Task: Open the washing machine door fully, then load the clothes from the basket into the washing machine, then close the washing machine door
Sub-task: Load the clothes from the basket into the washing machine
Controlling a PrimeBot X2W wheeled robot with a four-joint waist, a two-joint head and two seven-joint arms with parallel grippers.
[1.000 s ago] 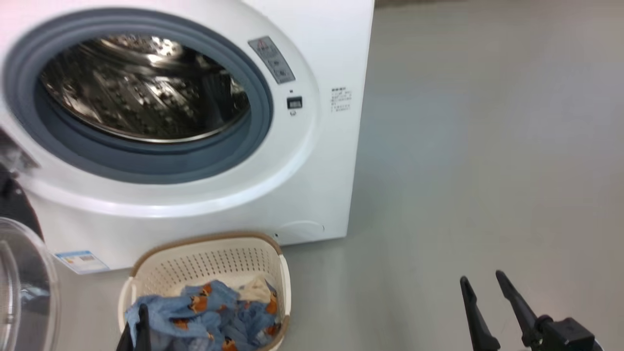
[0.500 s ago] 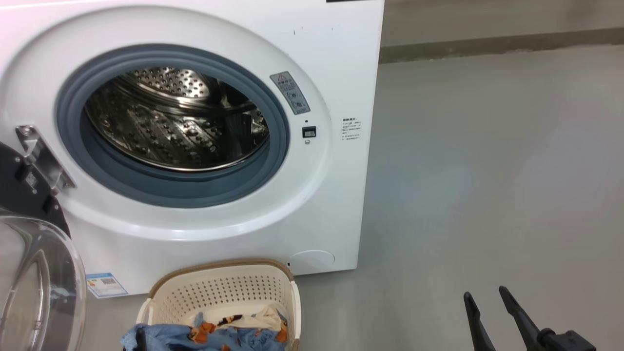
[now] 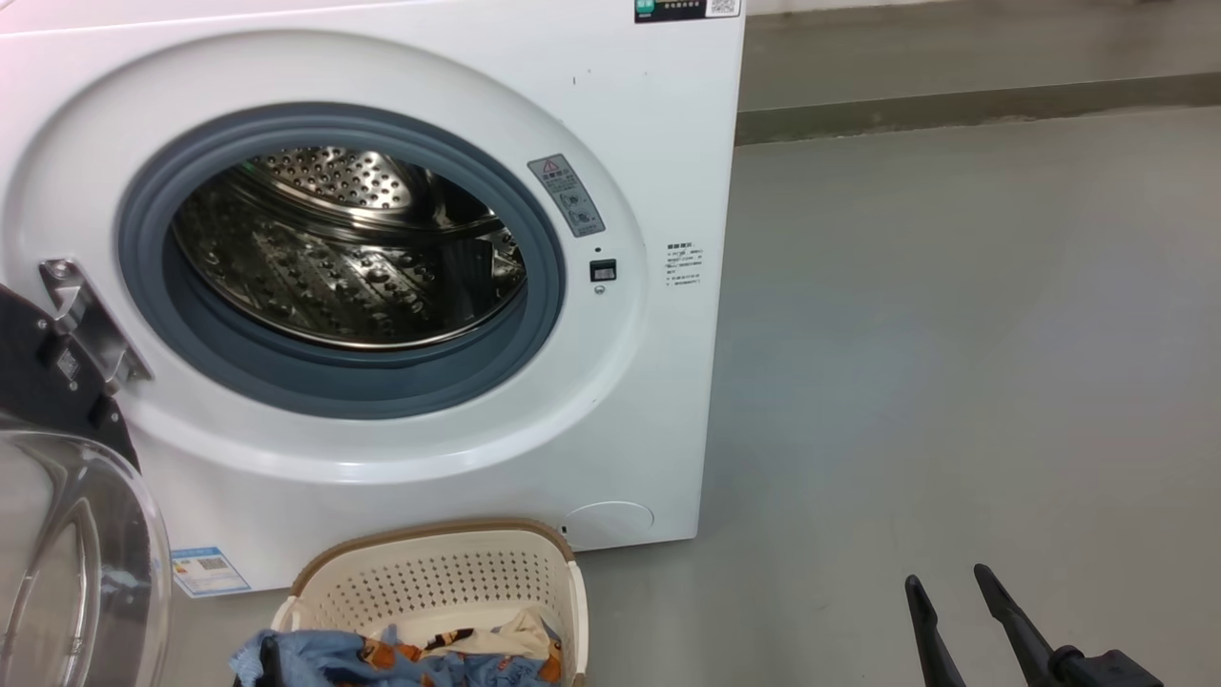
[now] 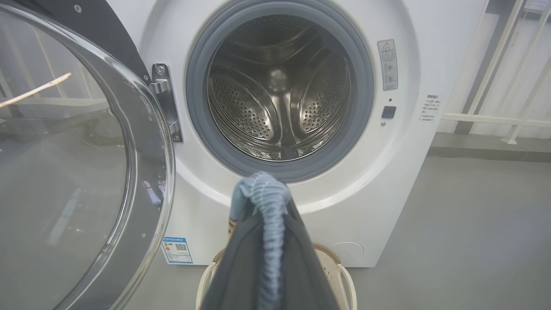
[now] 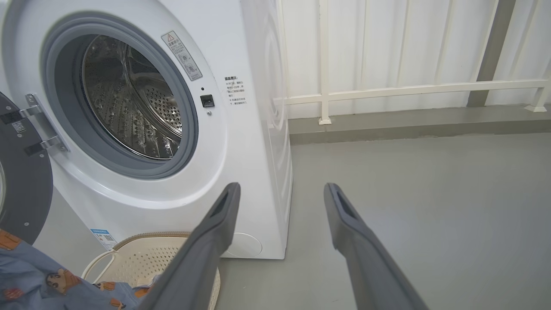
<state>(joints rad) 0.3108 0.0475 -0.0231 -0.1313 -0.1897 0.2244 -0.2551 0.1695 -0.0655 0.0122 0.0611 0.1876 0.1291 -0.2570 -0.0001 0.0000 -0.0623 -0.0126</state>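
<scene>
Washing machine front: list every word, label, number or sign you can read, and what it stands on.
All stand on the washing machine; no word reads clearly.
Grey sticker: red warning triangle; text too small.
Printed block, front right: blurred.
Blue label sticker, lower left: QR code; text too small.
Dark sticker, top edge: QR code; text blurred.

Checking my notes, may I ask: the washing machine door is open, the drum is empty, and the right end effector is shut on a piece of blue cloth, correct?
Not quite: the left end effector is the one shut on a piece of the clothes, as the left wrist view shows. The washing machine door is open and the drum is empty.
</scene>
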